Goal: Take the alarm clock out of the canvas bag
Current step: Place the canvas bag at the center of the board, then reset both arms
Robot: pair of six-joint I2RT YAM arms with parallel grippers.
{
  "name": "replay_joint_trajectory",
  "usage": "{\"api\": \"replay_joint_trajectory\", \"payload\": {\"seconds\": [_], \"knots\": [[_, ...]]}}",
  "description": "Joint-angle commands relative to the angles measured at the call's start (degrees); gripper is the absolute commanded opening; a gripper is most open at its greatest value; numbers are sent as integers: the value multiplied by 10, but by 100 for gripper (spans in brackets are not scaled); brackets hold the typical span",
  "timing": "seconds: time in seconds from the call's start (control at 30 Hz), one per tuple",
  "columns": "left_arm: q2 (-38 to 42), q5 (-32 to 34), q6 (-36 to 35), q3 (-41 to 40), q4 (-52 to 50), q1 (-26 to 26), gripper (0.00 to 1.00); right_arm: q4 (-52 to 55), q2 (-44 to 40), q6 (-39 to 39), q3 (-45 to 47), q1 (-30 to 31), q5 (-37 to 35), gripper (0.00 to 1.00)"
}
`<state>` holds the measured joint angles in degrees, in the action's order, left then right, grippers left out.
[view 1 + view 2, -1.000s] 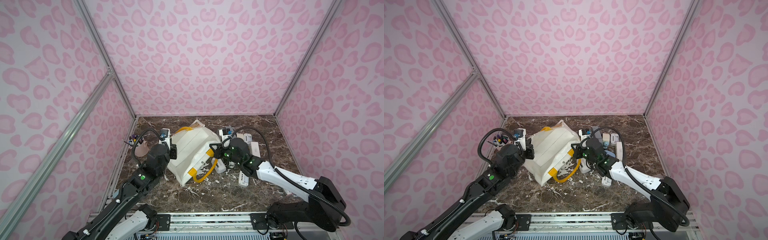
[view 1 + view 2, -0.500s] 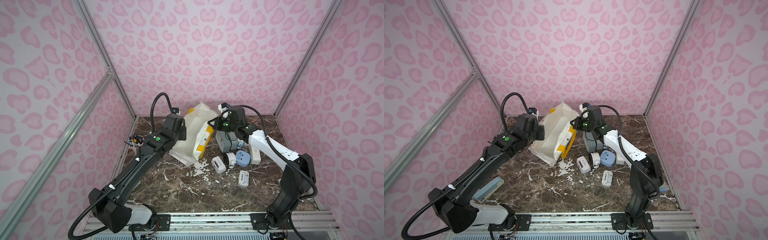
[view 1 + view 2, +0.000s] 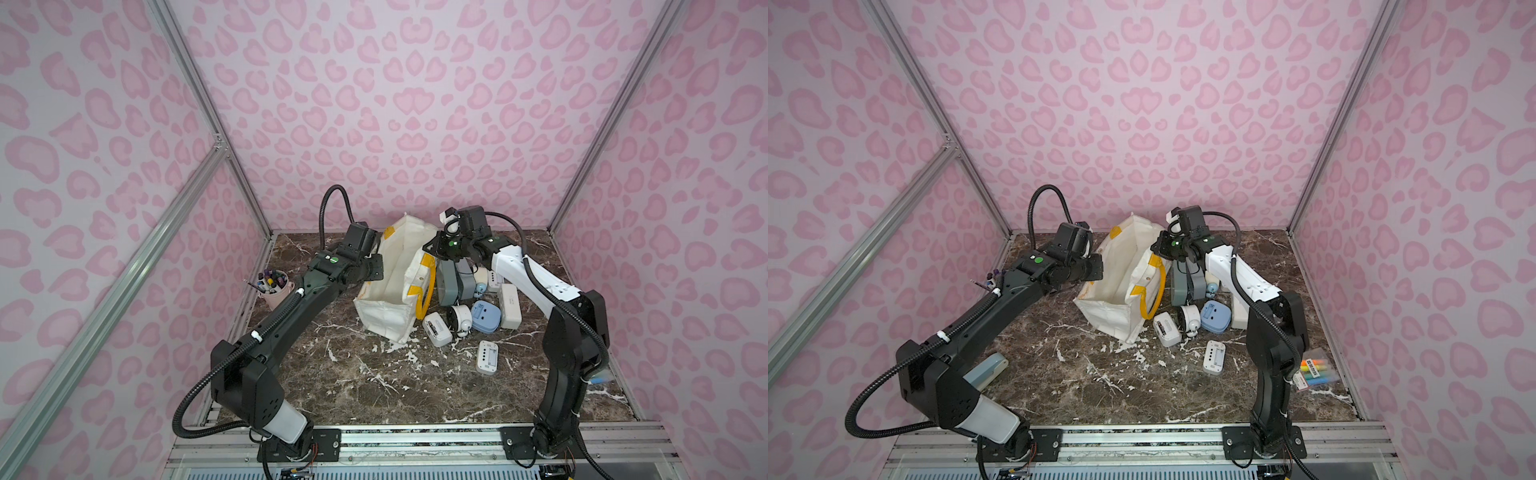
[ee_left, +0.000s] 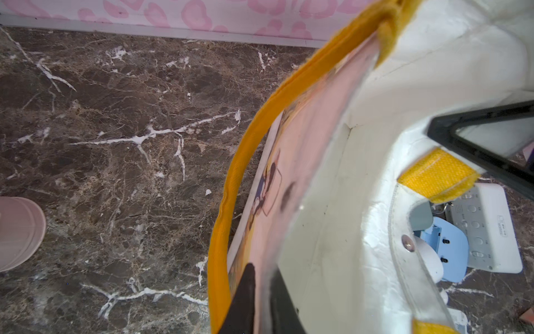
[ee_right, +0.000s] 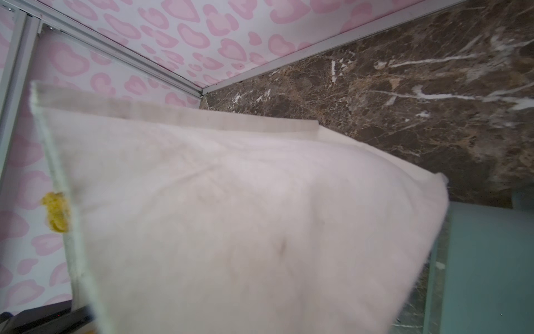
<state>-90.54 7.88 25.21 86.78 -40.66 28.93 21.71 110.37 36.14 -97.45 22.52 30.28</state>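
**Bag set upright, clocks out on the table**

The canvas bag stands on the marble table with its mouth open upward. No clock shows inside it in either top view, so I judge the emptying done, with only the letting go left.

The left gripper is narrow, with one cloth wall between its fingers. The right gripper is at the opposite rim by a yellow patch; whether it pinches or hangs loose I cannot tell.

The clocks lie just beside the bag on the right arm's side: the blue alarm clock, the round white clock against it, and the small white clock nearest the bag.

Half a second ago the bag hung tipped and higher toward the back wall. Now it sits lower and squarer, while the clocks lie where they were. A second ago it was held up, tipped, nearer the front, between the two grippers.
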Motion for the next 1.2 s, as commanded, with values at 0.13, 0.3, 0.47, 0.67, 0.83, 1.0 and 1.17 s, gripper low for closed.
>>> {"api": "replay_joint_trajectory", "payload": {"seconds": [0.13, 0.3, 0.47, 0.67, 0.83, 1.0, 1.17], "knots": [[-22, 23, 39, 40, -51, -2, 87, 17, 16, -45, -30, -8, -8, 63], [34, 81, 60, 14, -34, -3, 97, 32, -17, -93, -21, -16, -39, 89], [145, 172, 62, -57, 2, -10, 97, 16, -99, -144, 31, -40, -80, 97], [319, 269, 30, -248, 96, -78, 97, -96, -287, -251, 247, -98, -265, 98], [349, 294, -89, -384, 223, -132, 97, -378, -426, -325, 558, -170, -344, 98], [302, 299, -156, -460, 390, -164, 97, -549, -415, -339, 731, -192, -395, 98], [254, 231, -204, -520, 559, -190, 97, -678, -344, -357, 795, -192, -439, 98]]}}
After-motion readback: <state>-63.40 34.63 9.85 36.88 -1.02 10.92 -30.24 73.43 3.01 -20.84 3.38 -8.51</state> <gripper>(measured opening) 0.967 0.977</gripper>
